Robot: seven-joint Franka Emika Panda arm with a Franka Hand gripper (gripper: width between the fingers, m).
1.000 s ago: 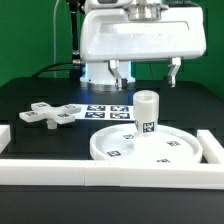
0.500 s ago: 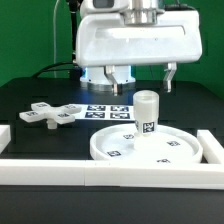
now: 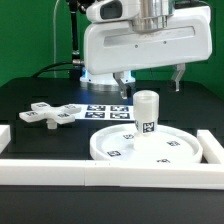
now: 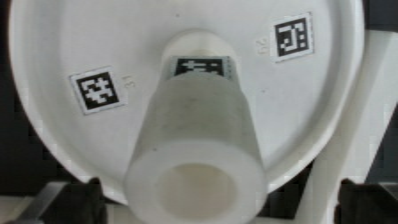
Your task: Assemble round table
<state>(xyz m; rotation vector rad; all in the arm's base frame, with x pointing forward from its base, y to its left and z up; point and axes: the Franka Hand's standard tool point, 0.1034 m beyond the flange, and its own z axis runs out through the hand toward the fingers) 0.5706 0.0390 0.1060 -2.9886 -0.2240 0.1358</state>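
The gripper has slid toward the exterior view's right since half a second ago, carrying the big white wrist housing with it. It now hangs in the upper right of that view, roughly above the leg rather than off to one side of it. Its jaws are spread wide with nothing between them, one finger on each side of the leg's line and the left one's tip about level with its top. The wrist view agrees, looking almost straight down the leg's rounded end. The leg stands upright on the disc, which lies flat in the lower middle of the exterior view. Neither has shifted. Whether the leg is fully seated in the disc or only resting there cannot be told. Further out, the cross-shaped foot piece lies loose on the black table at the middle left, well apart from the disc. The marker board lies behind the disc, and a white border bar runs along the front. The sideways shift reads as lining up over the leg, probably to come down and grip or turn it. Fitting the foot piece is not yet done.
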